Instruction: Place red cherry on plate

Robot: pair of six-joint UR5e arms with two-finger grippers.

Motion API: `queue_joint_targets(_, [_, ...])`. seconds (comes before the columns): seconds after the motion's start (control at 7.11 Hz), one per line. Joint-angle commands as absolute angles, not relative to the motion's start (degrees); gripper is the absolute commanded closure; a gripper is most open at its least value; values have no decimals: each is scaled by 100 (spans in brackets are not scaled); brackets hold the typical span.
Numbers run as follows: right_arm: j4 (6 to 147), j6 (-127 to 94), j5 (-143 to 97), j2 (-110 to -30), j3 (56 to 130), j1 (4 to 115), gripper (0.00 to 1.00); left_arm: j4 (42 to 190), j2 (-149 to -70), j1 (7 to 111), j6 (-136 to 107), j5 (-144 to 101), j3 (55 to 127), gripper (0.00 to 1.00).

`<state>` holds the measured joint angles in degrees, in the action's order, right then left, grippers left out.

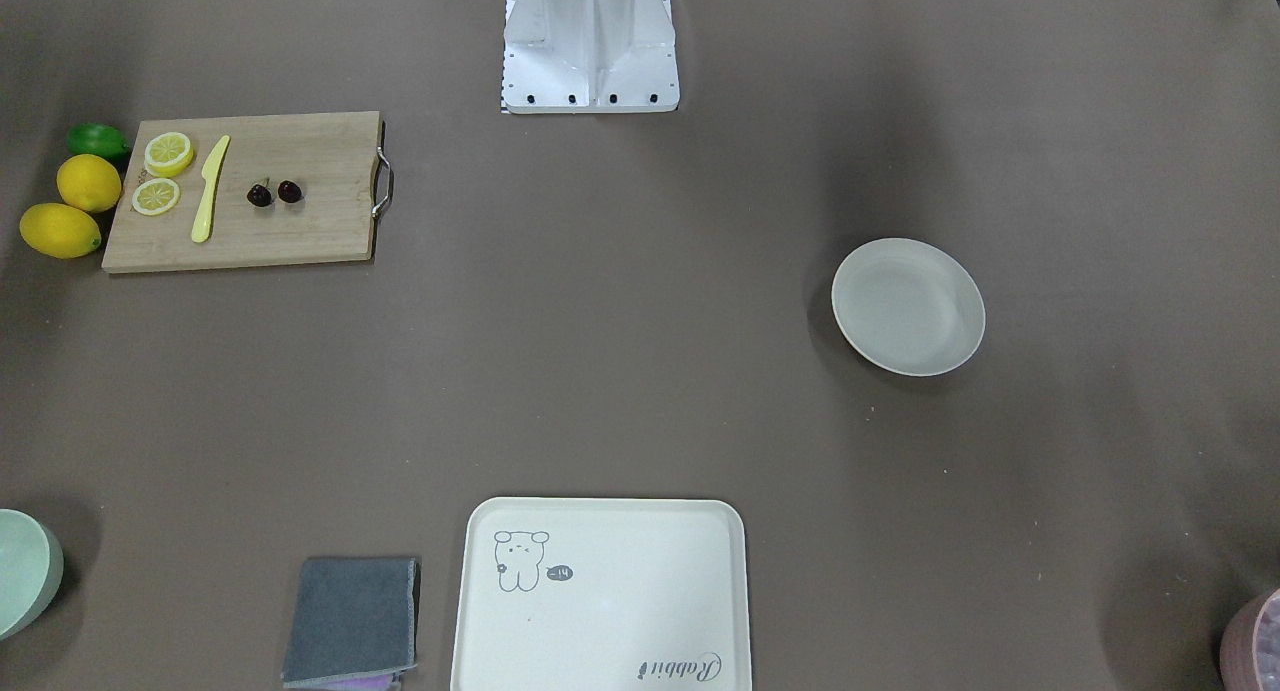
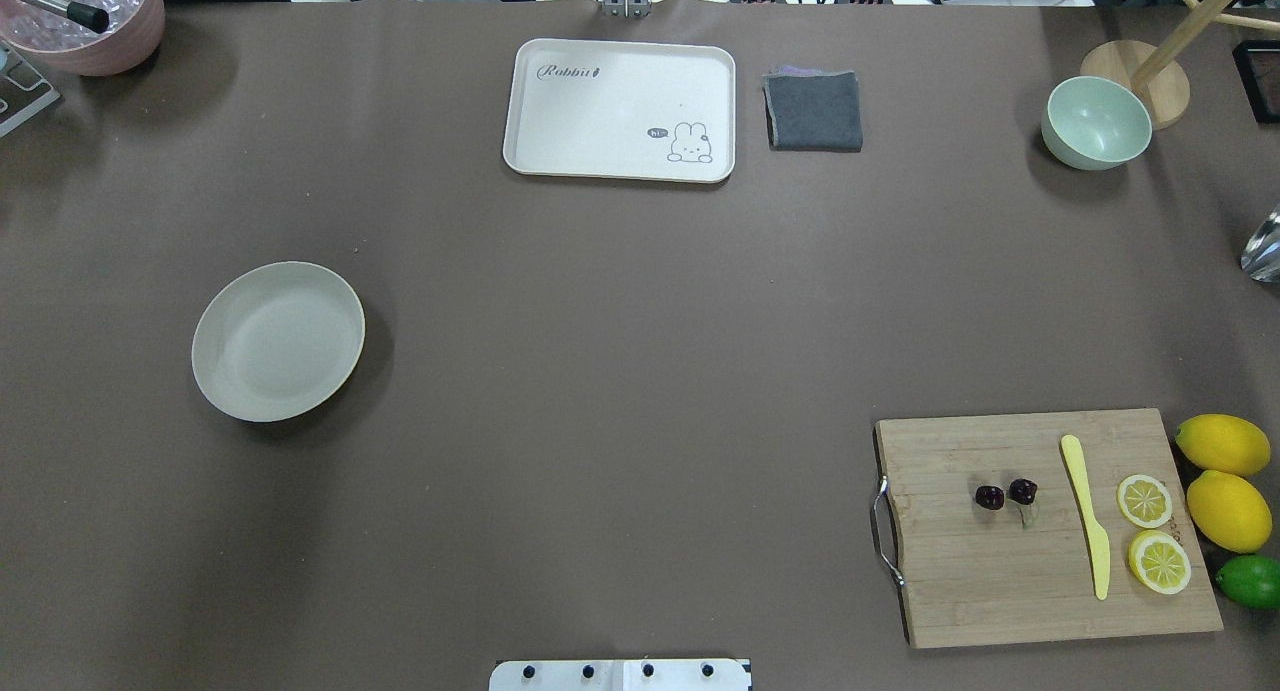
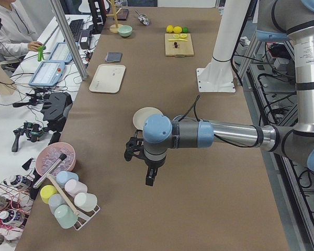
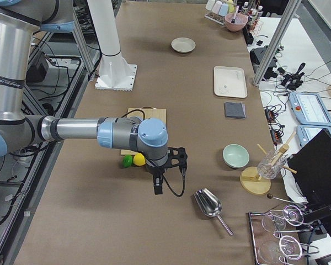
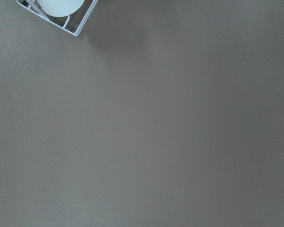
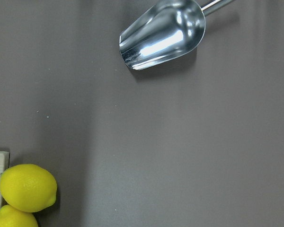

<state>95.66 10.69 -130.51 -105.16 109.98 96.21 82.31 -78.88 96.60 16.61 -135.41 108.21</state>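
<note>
**Item 1. Red cherry** (image 2: 1006, 494): a joined pair lying on the wooden cutting board (image 2: 1000, 581), between the board's metal handle and the yellow knife (image 2: 1086, 516). Nothing grips it. From the right gripper (image 4: 157, 187) it lies inward, past the whole lemons (image 6: 27, 187) and partway across the board.

**Item 2. Plate** (image 2: 278, 341): bare, well apart from the cherry, just beyond the left gripper (image 3: 149, 178) toward the table's middle.

**Item 3. Right gripper:** hangs above bare table off the lemon end of the board, with a metal scoop (image 6: 163, 35) on its outer side. Only a side view shows it, so I cannot tell whether its jaws are apart or together.

**Item 4. Left gripper:** hangs over bare table. Its jaw state likewise cannot be told.

**Step in hand, as judged:** the outset, with the reach not yet made.

**Next move, as judged:** the right gripper needs to travel inward over the lemons and descend with jaws spread around the cherry. The pinch should be light, as the fruit is small, round and liable to roll.
</note>
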Motion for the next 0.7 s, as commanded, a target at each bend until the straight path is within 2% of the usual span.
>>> queue_joint_targets(0.0, [9562, 1055, -13069, -10485, 11022, 9720, 0, 8227, -7927, 9659, 1661, -13553, 10880, 2])
queue_joint_targets(0.56, [9212, 1396, -13655, -10643, 10891, 10177, 0, 8357, -8533, 9685, 1608, -13579, 10968, 2])
